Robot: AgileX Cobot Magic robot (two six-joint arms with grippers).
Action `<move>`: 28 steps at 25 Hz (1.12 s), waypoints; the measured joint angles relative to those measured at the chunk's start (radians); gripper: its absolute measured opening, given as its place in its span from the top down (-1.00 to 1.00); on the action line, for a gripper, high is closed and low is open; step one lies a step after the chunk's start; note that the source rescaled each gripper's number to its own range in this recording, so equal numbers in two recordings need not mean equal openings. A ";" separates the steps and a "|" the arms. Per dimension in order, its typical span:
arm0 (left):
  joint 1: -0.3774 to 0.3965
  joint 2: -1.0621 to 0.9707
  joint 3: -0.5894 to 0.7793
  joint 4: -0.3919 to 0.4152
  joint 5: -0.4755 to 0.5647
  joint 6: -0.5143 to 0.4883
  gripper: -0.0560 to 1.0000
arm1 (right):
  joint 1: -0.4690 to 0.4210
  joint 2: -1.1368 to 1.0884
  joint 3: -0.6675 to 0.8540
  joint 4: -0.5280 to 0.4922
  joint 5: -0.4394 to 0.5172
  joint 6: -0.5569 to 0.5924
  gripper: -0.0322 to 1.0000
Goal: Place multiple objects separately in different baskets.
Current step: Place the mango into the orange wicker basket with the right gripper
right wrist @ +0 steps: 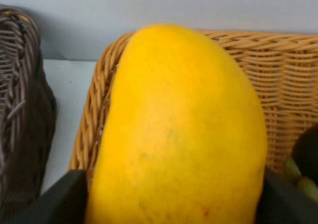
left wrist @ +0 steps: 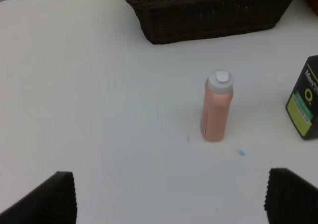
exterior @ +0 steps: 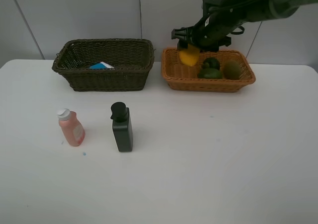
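white table (exterior: 198, 174), tan basket (exterior: 208, 84) holding lime (exterior: 209, 74), kiwi (exterior: 232, 69), mango (exterior: 189, 56) held above

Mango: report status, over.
Right gripper shut on mango, above tan basket's end nearest dark basket. Left gripper open, empty. Inside, green fruit and kiwi lie toward other end; drop spot looks free.

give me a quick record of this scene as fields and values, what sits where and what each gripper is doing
right gripper: shut on the mango, at the left end of the orange basket in the high view
left gripper: open, nothing between its fingers, above the table near the pink bottle
orange basket contents: lime, kiwi, dark round fruit
dark basket contents: blue and white item, kind unclear
on table: pink bottle and black pump bottle, upright, apart
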 joint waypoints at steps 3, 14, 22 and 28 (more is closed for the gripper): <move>0.000 0.000 0.000 0.000 0.000 0.000 -1.00 | 0.000 0.008 0.000 -0.003 -0.032 0.000 -0.49; 0.000 0.000 0.000 0.000 0.000 0.000 -1.00 | 0.000 0.023 0.000 -0.003 -0.046 0.000 -0.49; 0.000 0.000 0.000 0.000 0.000 0.000 -1.00 | 0.000 0.023 0.000 -0.045 -0.051 0.000 -0.84; 0.000 0.000 0.000 0.000 0.000 0.000 -1.00 | 0.000 0.023 0.000 -0.050 -0.057 0.000 -0.98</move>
